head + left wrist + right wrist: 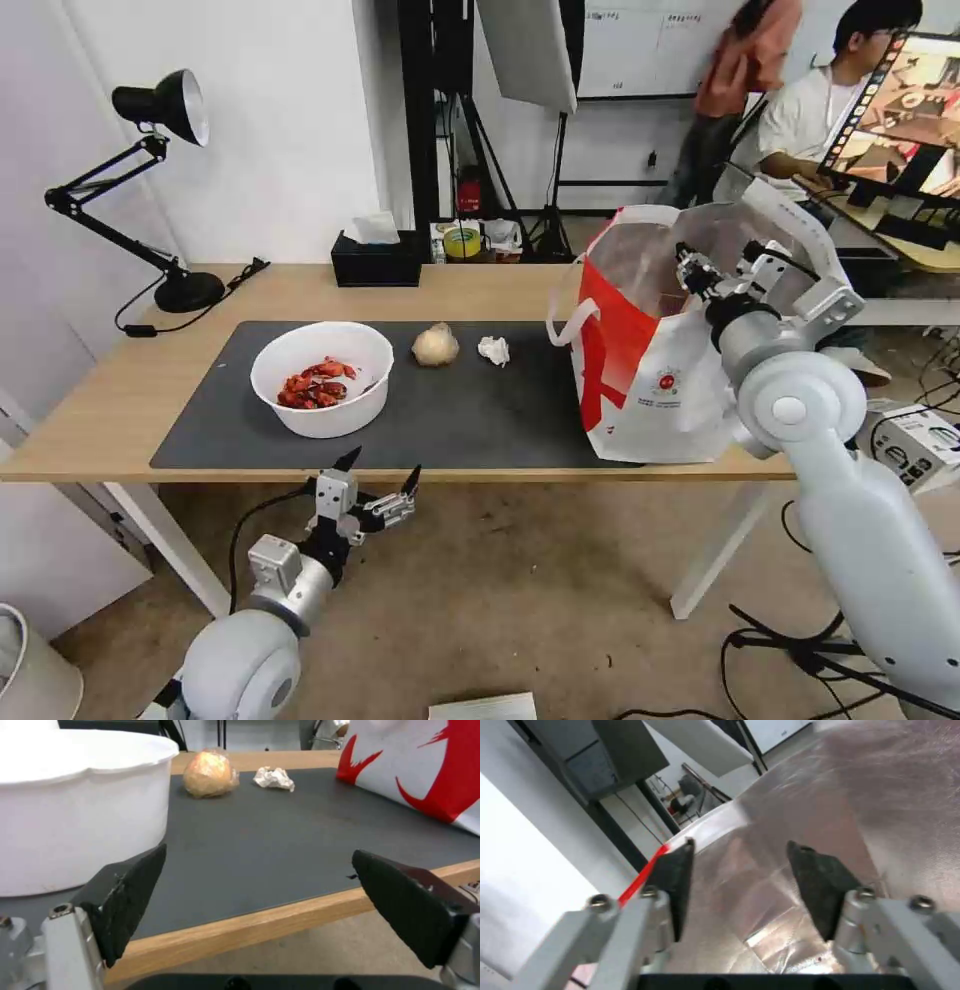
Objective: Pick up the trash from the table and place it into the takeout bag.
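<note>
Light-wood table (120, 400) with dark mat (470, 410), left pincer (383, 473) spread just above edge, right pincer (740, 847) spread inside takeout bag (650, 380)

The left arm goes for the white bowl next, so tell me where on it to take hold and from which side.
Judging by its pose, grip the white bowl at its near rim, one finger inside and one outside. It stands upright with an open top and a wide body, probably too broad to span. The left claw, open, sits just above the table edge in front of it, so rise and come from the near side.

Head high; wrists close, left table-level, right higher
</note>
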`<state>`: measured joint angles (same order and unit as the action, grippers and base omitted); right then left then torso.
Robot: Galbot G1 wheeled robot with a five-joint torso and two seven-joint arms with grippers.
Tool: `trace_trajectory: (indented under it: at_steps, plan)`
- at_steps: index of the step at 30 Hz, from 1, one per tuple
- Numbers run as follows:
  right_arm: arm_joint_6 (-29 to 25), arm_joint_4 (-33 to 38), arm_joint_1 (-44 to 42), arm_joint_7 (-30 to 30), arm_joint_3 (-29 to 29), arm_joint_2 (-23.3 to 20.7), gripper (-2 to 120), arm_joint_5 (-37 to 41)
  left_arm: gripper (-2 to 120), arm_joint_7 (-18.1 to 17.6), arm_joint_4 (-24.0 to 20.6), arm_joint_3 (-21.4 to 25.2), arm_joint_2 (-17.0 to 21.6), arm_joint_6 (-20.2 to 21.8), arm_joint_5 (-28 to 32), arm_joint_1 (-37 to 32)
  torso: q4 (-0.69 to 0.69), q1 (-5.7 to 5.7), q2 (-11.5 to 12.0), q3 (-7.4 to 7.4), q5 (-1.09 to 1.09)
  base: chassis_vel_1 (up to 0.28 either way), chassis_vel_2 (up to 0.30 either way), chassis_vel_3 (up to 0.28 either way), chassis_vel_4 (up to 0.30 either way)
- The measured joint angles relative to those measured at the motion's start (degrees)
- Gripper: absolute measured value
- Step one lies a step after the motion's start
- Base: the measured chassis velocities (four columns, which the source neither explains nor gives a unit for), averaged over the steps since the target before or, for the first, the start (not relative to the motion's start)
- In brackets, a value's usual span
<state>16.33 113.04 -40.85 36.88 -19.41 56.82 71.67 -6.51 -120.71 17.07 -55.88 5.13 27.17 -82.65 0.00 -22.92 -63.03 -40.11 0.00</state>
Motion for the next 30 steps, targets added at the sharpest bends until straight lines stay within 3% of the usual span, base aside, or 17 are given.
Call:
trace_trajectory:
  at_steps: [12,17,21,24,30]
  plan:
    - [0.5,1.3,1.0,-3.9,0.8,-2.1,94,-0.2,100,-0.1,-0.2,0.4,0.1,0.1,0.2,0.0,0.0,0.0,0.0,0.0,0.0,0.0,0.0,0.0,0.0]
    - [1.1,2.3,1.5,-7.0,1.1,-3.4,100,-1.7,100,-0.1,-0.3,0.9,0.1,0.1,0.2,0.0,0.0,0.0,0.0,0.0,0.0,0.0,0.0,0.0,0.0]
    - [1.8,4.6,0.2,-14.1,1.3,-5.4,100,-6.5,100,-0.1,-0.6,1.7,0.2,0.1,0.2,0.0,0.0,0.0,0.0,0.0,0.0,0.0,0.0,0.0,0.0]
    - [2.4,8.3,-3.0,-23.3,1.4,-7.8,100,-12.6,100,-0.1,-0.9,2.5,0.4,0.0,0.3,-0.3,-0.01,0.0,0.0,0.0,0.0,0.0,0.0,0.0,0.0]
    - [3.1,12.4,-7.6,-30.2,1.0,-10.1,100,-18.2,100,0.2,-1.3,3.9,0.4,-0.2,0.3,-1.1,-0.01,0.0,0.0,0.0,0.0,0.0,0.0,0.0,0.0]
